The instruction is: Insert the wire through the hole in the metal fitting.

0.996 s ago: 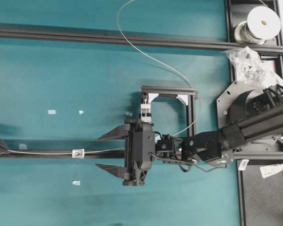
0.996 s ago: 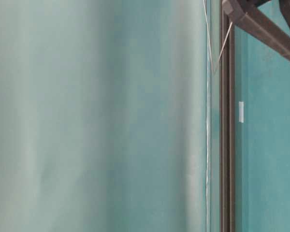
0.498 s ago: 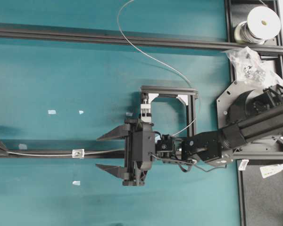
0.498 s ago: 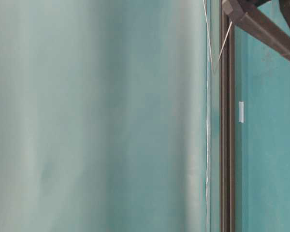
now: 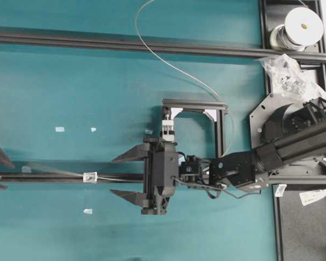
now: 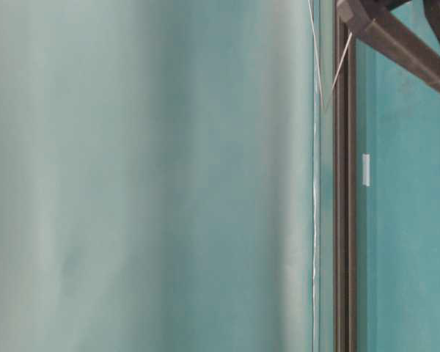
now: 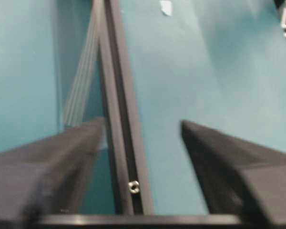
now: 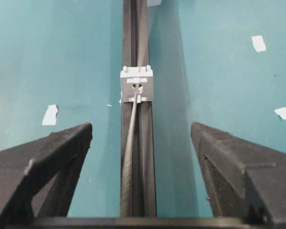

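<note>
Left gripper (image 7: pixel 143 133) now parting from thin silvery wire (image 8: pixel 131 143), wire threading square shiny fitting (image 8: pixel 137 84) on black grooved rail (image 8: pixel 145 167), right gripper (image 8: pixel 140 138) gaping wide.

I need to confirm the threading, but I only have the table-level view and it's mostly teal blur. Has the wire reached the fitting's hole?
Observer: Yes. The right wrist view shows the wire running along the rail into the hole of the metal fitting.
Operator: Is the left gripper holding it?
Observer: No. The left gripper is open, and the blurred wire lies outside its gap.
Operator: And the right?
Observer: The right gripper is open and straddles the rail short of the fitting.
</note>
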You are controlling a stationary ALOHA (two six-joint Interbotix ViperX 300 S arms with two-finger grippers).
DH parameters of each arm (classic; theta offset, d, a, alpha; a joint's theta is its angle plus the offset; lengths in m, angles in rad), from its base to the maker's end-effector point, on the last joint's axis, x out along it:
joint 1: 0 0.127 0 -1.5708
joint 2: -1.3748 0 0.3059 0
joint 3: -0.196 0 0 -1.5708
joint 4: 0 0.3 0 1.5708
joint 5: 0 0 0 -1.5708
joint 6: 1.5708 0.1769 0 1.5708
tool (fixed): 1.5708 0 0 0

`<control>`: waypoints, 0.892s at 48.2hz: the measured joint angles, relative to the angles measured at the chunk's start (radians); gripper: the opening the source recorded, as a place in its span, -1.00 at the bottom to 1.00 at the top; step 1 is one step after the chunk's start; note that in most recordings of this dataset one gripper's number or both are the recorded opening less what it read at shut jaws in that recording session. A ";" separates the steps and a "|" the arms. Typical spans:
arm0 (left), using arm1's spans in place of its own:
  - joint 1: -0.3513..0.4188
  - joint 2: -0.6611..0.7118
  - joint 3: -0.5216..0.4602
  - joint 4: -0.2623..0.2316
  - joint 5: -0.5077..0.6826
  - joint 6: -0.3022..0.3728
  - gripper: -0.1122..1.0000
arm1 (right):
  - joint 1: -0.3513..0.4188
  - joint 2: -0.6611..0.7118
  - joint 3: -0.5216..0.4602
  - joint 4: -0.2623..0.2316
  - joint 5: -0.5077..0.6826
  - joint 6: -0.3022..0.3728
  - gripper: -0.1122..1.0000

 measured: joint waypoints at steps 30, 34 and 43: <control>0.071 -0.021 0.002 0.000 0.000 0.012 0.66 | 0.000 -0.009 -0.003 0.000 0.002 -0.002 0.85; 0.075 -0.040 0.005 0.000 0.000 0.014 0.66 | -0.002 -0.021 -0.002 0.000 0.002 -0.005 0.85; 0.094 -0.078 0.018 0.000 0.000 0.015 0.66 | -0.002 -0.051 0.014 0.000 0.002 -0.011 0.85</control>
